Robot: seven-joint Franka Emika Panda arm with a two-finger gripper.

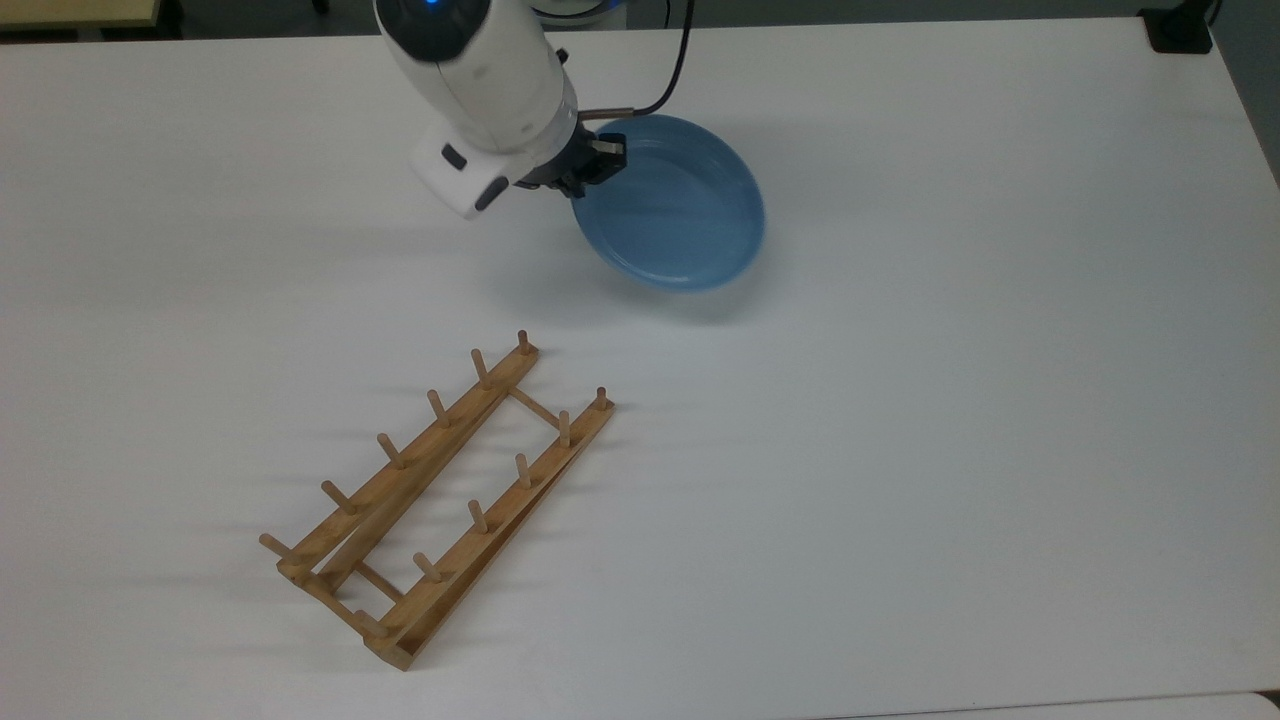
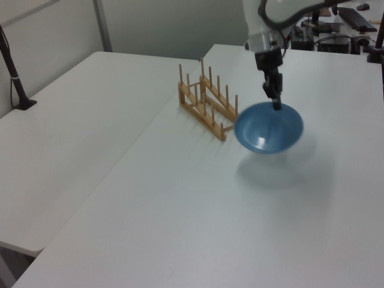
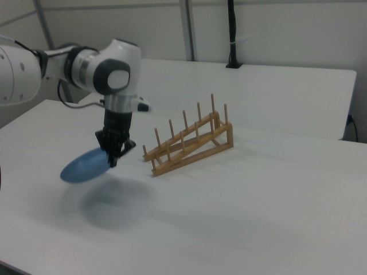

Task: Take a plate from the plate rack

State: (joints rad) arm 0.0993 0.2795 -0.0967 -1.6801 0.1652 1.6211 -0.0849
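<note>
The light-blue plate (image 1: 672,205) hangs nearly level a little above the white table, off the wooden plate rack (image 1: 440,500) and past its far end in the top view. My gripper (image 1: 590,165) is shut on the plate's rim at the top view's left side. In the left view the plate (image 2: 269,127) floats to the right of the rack (image 2: 210,105), with the gripper (image 2: 276,103) clamped on its far rim and a shadow below it. The right view has the plate (image 3: 85,165) to the left of the rack (image 3: 189,143), held by the gripper (image 3: 113,160). No plate stands in the rack.
A black pole with a clamp (image 2: 13,69) stands at the left view's left table edge. A small black object (image 1: 1180,30) sits at the top view's top right corner. A seam (image 2: 144,129) joins two tables just beyond the rack. Cluttered desks (image 2: 336,36) lie behind.
</note>
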